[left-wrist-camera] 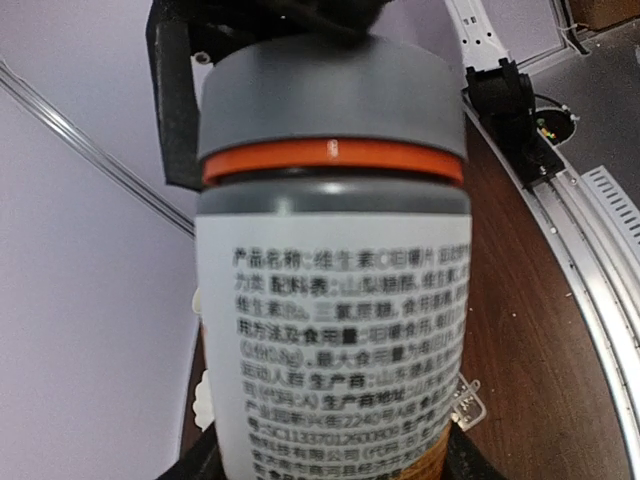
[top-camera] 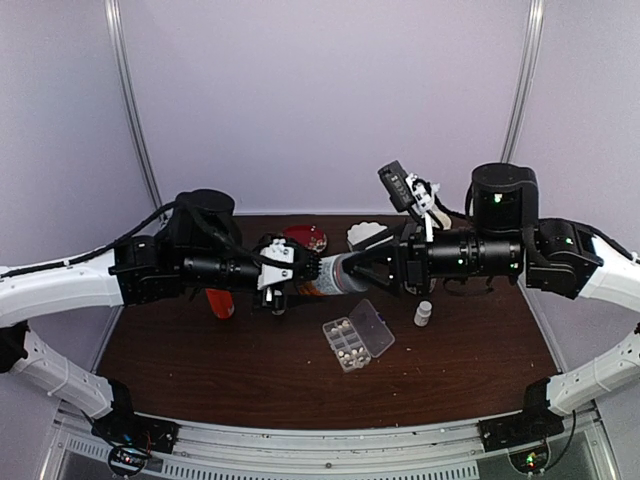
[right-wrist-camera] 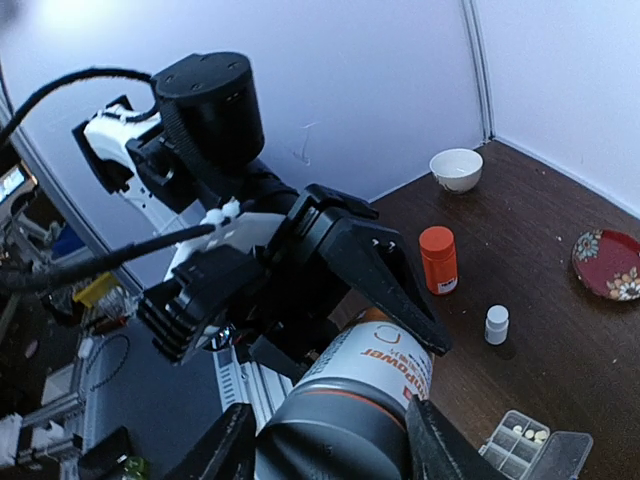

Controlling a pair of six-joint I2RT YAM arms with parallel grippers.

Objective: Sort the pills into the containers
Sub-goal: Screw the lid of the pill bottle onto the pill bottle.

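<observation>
Two robot arms meet in mid-air above a dark brown desk [top-camera: 200,370], holding one big bottle [top-camera: 335,276] on its side between them. The left claw [top-camera: 306,270] is closed round the bottle's labelled white body. The right claw [right-wrist-camera: 330,445] is closed on its grey cap [left-wrist-camera: 330,95], a finger pressed against each side. An orange ring sits just under the cap.

The step in hand looks like opening this bottle to get at more pills. The next move likely calls for the right claw to twist the cap while the left holds the body firm. The mouth would be better tipped upward first, so nothing spills.

The box [top-camera: 372,330] lies below the bottle, near the desk's middle and a little toward the front edge. It is clear, flat plastic, its hinged lid open. A few pills [top-camera: 346,342], tiny whitish beads, already sit in its square compartments.

Toward the back edge are a red plate [top-camera: 304,237] and a white bowl [right-wrist-camera: 456,168]. A small white bottle [top-camera: 424,313] stands right of the box, and an orange bottle [right-wrist-camera: 438,260] toward the left.
</observation>
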